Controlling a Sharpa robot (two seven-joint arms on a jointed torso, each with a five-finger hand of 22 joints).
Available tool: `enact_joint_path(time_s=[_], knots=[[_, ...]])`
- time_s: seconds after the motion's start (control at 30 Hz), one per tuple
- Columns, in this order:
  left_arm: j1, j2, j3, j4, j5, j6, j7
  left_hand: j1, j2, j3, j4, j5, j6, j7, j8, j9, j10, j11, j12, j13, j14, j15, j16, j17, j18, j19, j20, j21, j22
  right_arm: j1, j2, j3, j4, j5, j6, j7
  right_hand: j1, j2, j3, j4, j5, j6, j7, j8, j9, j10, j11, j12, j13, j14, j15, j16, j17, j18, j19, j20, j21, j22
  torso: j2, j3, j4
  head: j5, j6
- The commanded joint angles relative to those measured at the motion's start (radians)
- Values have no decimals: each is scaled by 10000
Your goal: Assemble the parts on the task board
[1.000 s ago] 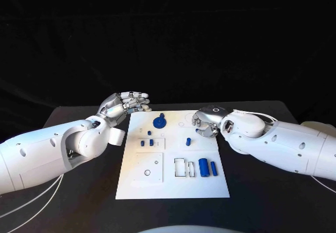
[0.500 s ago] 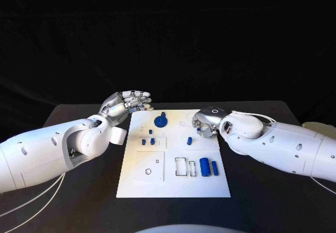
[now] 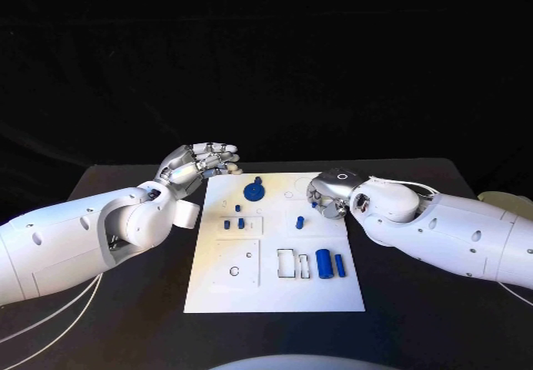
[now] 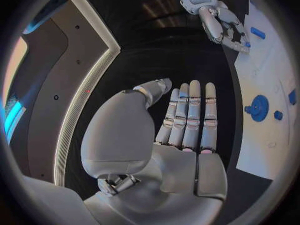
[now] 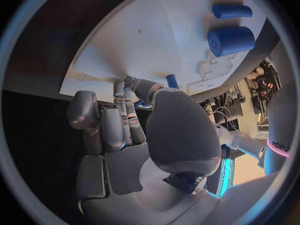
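Hands flank the flat white rectangular task board (image 3: 274, 247) (small blue plastic parts (image 3: 323, 264) lie on it), the silver left hand (image 3: 203, 163) empty and flat-fingered just off its far-left corner, the silver right hand (image 3: 326, 195) curled, apparently reaching, over its far-right edge, contents unclear.

The right robot hand (image 3: 326, 198) hid the task board's (image 3: 228, 297) far right edge in the head view; whether its fingertips touched the board couldn't be told. In the right wrist view its palm covered most of a blue peg (image 5: 172, 80), and nothing showed whether the fingers (image 5: 120, 112) held anything. The small blue parts (image 3: 233, 224) left of center were too small to tell apart.
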Motion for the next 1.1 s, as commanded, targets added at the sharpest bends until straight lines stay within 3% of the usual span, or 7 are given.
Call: enact_joint_path(time_s=[0.03, 0.33, 0.73, 1.1], knots=[[8, 14, 11, -10, -104, 2, -42, 101, 8, -5, -54, -25, 3, 94, -59, 2, -38, 60, -50, 9, 69, 4, -55, 12, 113, 99, 7, -32, -15, -56, -21, -28, 43, -371, 67, -136, 15, 142, 44, -51, 49, 127, -4, 70, 37, 100, -21, 54, 22, 164, -78, 61, 42, -234, 172, -10, 289, 188, 4, 2, 12, -21, 0], [8, 32, 11, -17, -264, 1, -125, 115, 2, -7, -74, -26, -14, 116, -77, -5, -53, 77, -81, 10, 57, 16, -81, 21, 108, 105, 7, -55, -28, -164, 75, -29, -13, -351, 227, -156, -20, 199, 39, -59, -24, 201, -25, 93, 63, 138, -41, 59, 18, 200, -104, 132, 132, -298, 331, -31, 600, 386, 5, -12, 11, -34, -7], [8, 34, 11, -24, -291, -22, -227, 115, -25, -28, -105, -26, -116, 185, -161, -38, -133, 137, -170, 12, 29, 59, -153, 53, 97, 111, 18, -137, -75, -301, 208, -46, -88, -274, 144, -127, -436, -138, -61, -19, -219, -327, 188, -304, -64, -341, 182, -298, -191, 153, 71, 103, 50, -282, 230, 86, 453, 388, 12, -17, 20, -48, -42], [12, 27, 11, -55, -295, -11, -287, 112, -31, -37, -113, -27, -143, 203, -183, -47, -162, 154, -192, 13, 21, 71, -174, 65, 95, 114, 23, -164, -90, -312, 187, -50, -69, -219, 62, -137, -462, -153, -20, -19, -216, -361, 214, -338, -71, -408, 217, -338, -227, 103, 111, 25, -78, -272, 199, 133, 406, 385, 15, -16, 6, -21, -60]])
